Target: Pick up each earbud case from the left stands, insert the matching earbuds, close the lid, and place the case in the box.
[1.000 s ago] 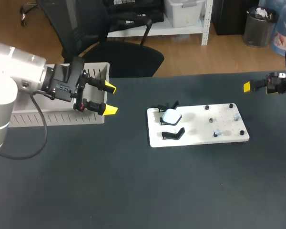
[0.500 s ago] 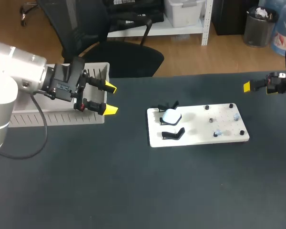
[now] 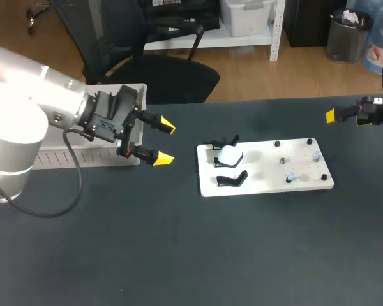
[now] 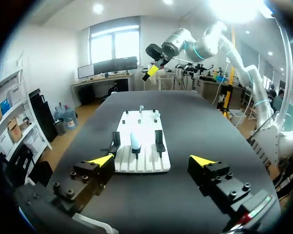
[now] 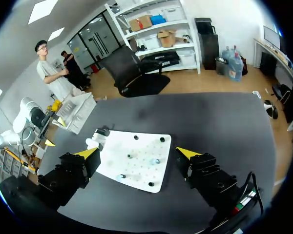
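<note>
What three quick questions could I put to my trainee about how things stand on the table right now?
1. Multiple choice: of the three stands on the white board, which one holds the white earbud case?
A. the one at one end of the row
B. the middle one
C. none of them
2. True or false: the left gripper is shut on the white earbud case.
3. Fill in: the fingers of the right gripper are ____, with nothing between them.

Key: 1 B; 2 false, as it hangs open, apart from the board; 3 open.
</note>
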`<move>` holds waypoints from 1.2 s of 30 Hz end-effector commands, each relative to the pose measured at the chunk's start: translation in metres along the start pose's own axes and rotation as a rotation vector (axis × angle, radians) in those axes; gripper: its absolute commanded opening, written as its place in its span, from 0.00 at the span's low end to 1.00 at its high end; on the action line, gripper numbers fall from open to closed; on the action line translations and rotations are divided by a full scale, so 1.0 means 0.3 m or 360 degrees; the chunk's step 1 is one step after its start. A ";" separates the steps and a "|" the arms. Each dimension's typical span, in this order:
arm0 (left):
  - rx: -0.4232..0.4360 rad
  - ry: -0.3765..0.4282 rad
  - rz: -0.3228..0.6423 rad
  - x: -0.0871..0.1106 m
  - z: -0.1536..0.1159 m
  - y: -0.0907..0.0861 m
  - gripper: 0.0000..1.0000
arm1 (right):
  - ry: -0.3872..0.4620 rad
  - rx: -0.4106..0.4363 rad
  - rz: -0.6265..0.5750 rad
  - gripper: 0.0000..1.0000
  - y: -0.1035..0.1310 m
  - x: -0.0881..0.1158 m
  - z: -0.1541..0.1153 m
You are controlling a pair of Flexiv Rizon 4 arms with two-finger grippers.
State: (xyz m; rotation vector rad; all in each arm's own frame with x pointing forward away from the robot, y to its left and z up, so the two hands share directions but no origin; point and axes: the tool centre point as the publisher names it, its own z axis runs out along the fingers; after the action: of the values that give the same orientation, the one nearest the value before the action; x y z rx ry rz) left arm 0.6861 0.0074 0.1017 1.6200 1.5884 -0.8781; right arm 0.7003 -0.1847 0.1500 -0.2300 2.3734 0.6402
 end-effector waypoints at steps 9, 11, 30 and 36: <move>0.0114 0.0035 -0.0011 0.030 0.132 0.095 1.00 | 0.0000 0.0000 -0.0001 1.00 -0.001 0.000 0.000; 0.0120 0.0036 -0.0019 0.034 0.149 0.105 1.00 | 0.0000 0.0000 -0.0001 1.00 -0.001 0.000 0.000; 0.0243 0.0010 -0.0079 0.025 0.306 0.135 0.82 | 0.0000 0.0000 -0.0001 1.00 -0.001 0.000 0.000; 0.0265 -0.0006 -0.0107 0.030 0.345 0.126 0.82 | 0.0000 0.0000 -0.0001 1.00 -0.001 0.000 0.000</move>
State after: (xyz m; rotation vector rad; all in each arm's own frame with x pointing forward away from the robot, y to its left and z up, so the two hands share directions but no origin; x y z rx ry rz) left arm 0.7191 -0.0709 0.0452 1.6732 1.6129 -1.0506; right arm 0.7002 -0.1847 0.1500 -0.2300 2.3734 0.6403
